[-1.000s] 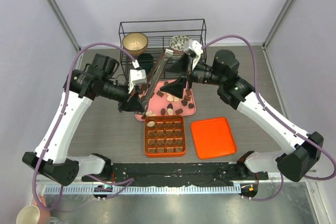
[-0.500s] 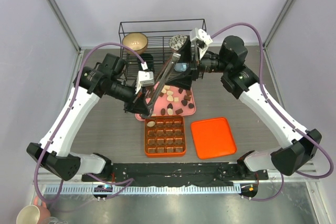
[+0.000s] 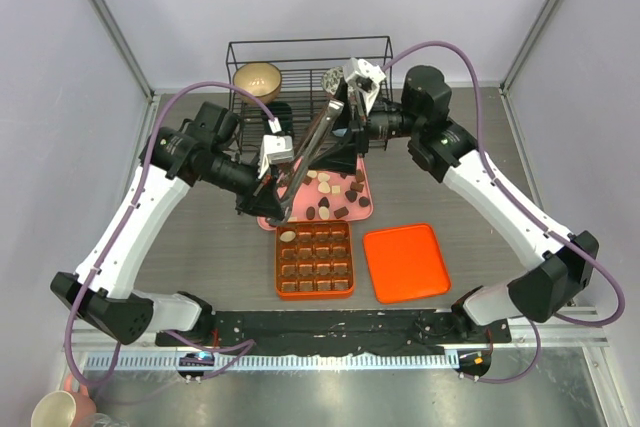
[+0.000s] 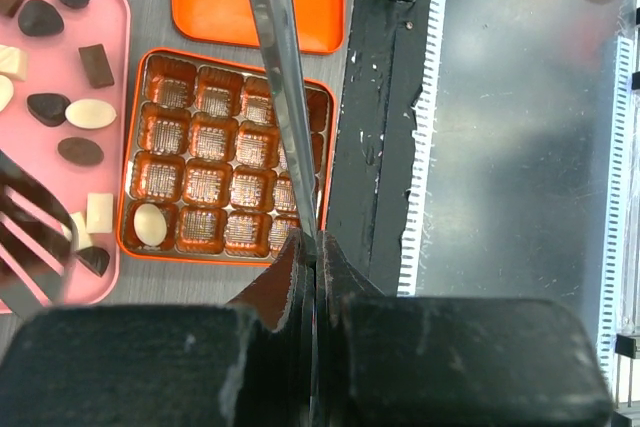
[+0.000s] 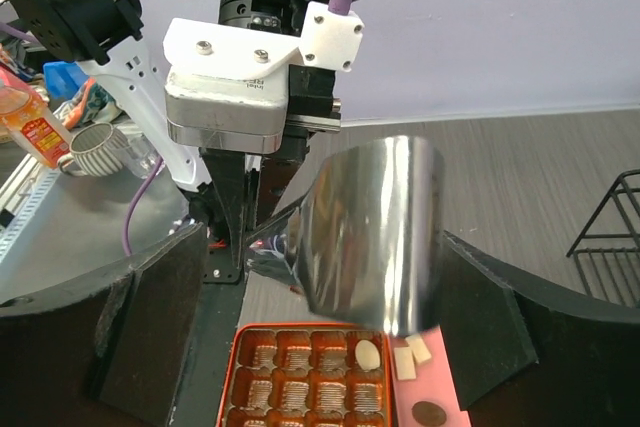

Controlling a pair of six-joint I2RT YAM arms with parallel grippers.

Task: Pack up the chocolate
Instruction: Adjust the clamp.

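Over the grey worktop (image 3: 200, 237), left pincer (image 4: 315, 252) clamps metal tongs (image 4: 278, 97); wide right pincer (image 5: 315, 277) around them should probably close next.

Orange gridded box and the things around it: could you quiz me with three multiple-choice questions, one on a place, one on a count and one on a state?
1. Where does the flat orange lid lie?
A) on a pink tray
B) beside the orange gridded box, to its right in the top view
C) in a wire rack

2. How many chocolates sit in that box?
A) none
B) one
C) five

3. What is the left gripper doing?
A) open, empty
B) shut on a chocolate
C) shut on long metal tongs

1 B: the top view shows it flat next to the box.
2 B: a single cream-white oval chocolate fills a corner cell.
3 C: the left wrist view shows its fingers pressed onto the tongs.
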